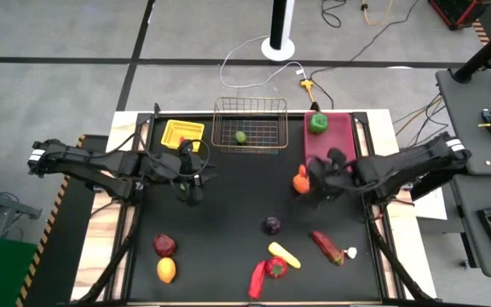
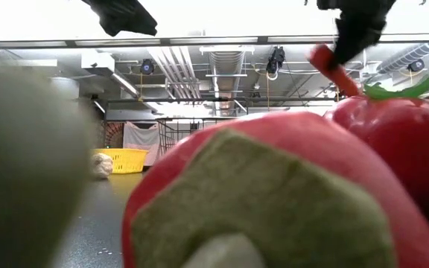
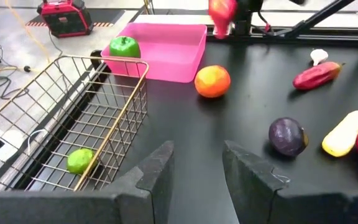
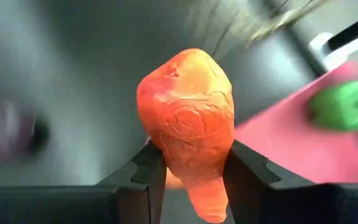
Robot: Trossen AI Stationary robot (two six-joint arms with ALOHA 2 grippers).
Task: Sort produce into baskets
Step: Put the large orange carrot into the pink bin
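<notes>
Your right gripper point(image 4: 191, 171) is clamped on an orange-red carrot-like vegetable point(image 4: 188, 121), lifted off the table just left of the pink bin point(image 1: 339, 136). That bin holds a green pepper point(image 1: 318, 123). An orange point(image 1: 301, 182) sits by the bin's front left corner. Your left gripper point(image 3: 197, 171) hovers near the wire basket point(image 1: 250, 124), fingers apart and empty. A lime point(image 1: 240, 136) lies in that basket. The yellow tray point(image 1: 182, 135) is far left.
</notes>
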